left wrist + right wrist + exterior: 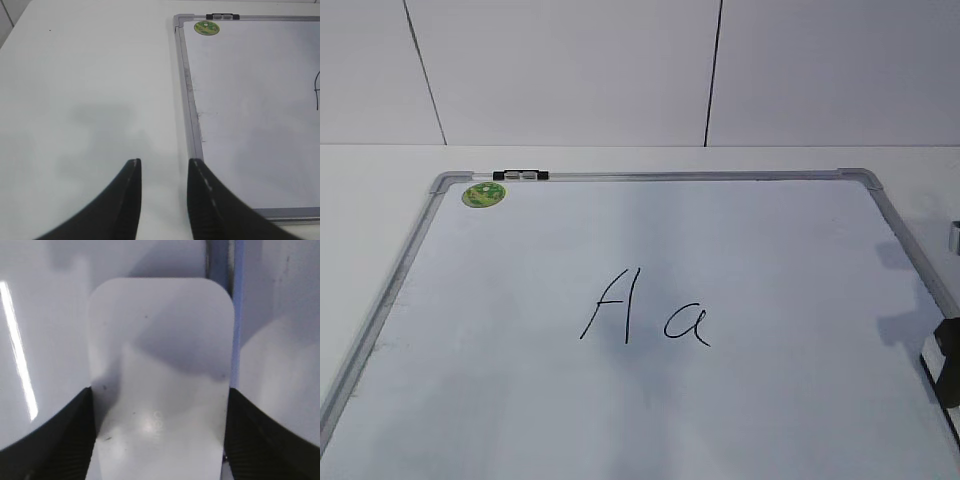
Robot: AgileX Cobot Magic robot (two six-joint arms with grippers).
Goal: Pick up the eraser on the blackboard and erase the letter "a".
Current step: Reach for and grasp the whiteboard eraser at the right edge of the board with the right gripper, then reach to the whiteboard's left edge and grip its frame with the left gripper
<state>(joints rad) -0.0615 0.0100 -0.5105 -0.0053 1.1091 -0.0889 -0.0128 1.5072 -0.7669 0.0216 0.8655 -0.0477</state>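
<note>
My tabletop (85,75) is white and smooth. The big blackboard (640,400) lies flat on it.

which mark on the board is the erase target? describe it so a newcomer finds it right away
Find the blackboard, a large white board in a silver-grey frame with a green sticker at its far left corner. Two black marker letters sit near its middle. The letter "a" is the right-hand one: small, rounded, lowercase, shorter than the tall slanted capital "A" beside it.

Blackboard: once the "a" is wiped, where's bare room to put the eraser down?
Bare patches on the blackboard: the wide strip between the green sticker and the letters, and below the letter "a". The table left of the frame is bare too. Crowded: the middle, by the "A".
</note>
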